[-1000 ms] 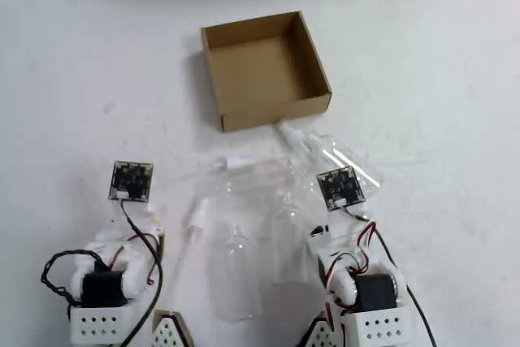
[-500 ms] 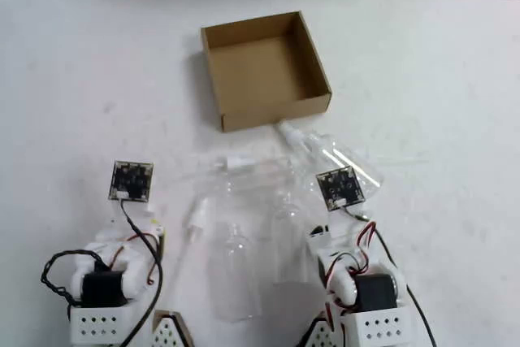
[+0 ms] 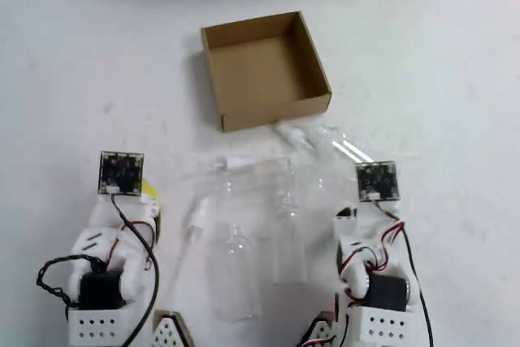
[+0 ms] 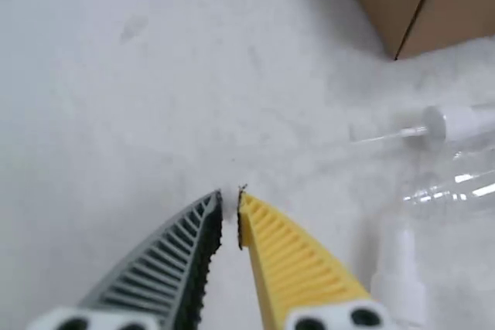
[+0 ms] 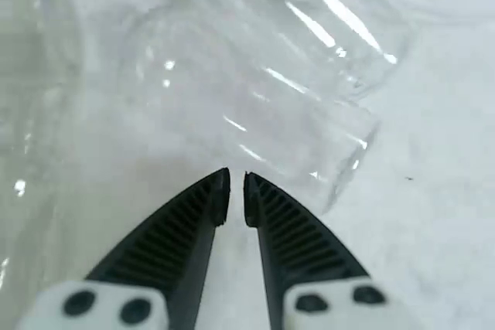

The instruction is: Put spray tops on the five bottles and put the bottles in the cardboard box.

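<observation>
Cardboard box (image 3: 276,114) empty, bottles (image 3: 236,274) lying out, so capping's barely begun; left tool (image 4: 230,206) and right tool (image 5: 236,187) clenched on nothing, next I'd open for a spray top (image 3: 197,215)

Right arm (image 3: 376,282) has swung out to my right. Its wrist board (image 3: 377,180), over the lying bottle (image 3: 345,150) a second ago, now sits just off that bottle's right end. Left arm (image 3: 106,274) has edged slightly left and forward, its board (image 3: 122,172) further up the table.
</observation>
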### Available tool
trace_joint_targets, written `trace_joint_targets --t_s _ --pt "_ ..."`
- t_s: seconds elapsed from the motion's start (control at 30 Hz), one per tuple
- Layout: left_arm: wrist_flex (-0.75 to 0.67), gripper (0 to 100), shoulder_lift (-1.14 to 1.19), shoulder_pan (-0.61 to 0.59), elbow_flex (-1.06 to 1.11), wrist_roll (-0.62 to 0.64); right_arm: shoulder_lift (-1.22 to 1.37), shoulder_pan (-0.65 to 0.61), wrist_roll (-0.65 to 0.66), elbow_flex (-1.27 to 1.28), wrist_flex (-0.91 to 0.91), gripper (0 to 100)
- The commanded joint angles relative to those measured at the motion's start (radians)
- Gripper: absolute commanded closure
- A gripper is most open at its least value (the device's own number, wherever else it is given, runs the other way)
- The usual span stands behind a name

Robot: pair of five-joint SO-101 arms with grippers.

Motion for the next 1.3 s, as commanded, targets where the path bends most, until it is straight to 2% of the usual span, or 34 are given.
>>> trace_joint_targets --t_s 0.0,0.23,0.3,0.4,0.47,0.57,0.7,0.87,0.97,1.03,1.17,1.27 --pt "-0.051 94 -0.01 -0.004 -0.018 -0.006 -0.01 0.042 0.011 0.003 -0.054 97.7" --pt "-0.051 94 -0.01 -0.004 0.038 -0.012 -0.012 0.042 0.029 -0.002 -0.054 97.7" --pt "-0.043 94 -0.01 -0.004 0.04 -0.012 -0.013 0.044 0.15 -0.011 -0.074 97.7" --pt "-0.026 94 -0.01 -0.01 0.04 -0.014 -0.013 0.054 0.405 -0.063 -0.136 97.7" --pt "-0.021 94 -0.01 -0.013 0.04 -0.015 -0.008 0.045 0.503 -0.144 -0.137 97.7" --pt "-0.018 94 -0.008 -0.036 0.04 -0.015 -0.007 -0.056 0.512 -0.299 -0.073 97.7" --pt "-0.021 94 -0.008 -0.059 0.04 -0.015 0.03 -0.266 0.512 -0.476 0.05 97.8" --pt "-0.021 94 -0.008 -0.059 0.04 -0.015 0.312 -0.456 0.512 -0.574 0.094 97.7" --pt "-0.021 94 -0.008 -0.059 0.04 -0.015 0.561 -0.545 0.502 -0.666 0.131 97.7" --pt "-0.021 94 -0.008 -0.059 0.04 -0.015 0.713 -0.631 0.439 -0.74 0.18 97.7" --pt "-0.023 94 -0.008 -0.059 0.04 -0.015 0.983 -0.898 0.109 -0.859 0.226 97.1" --pt "-0.023 94 -0.008 -0.059 0.04 -0.015 1.139 -1.046 -0.086 -0.93 0.22 89.2"
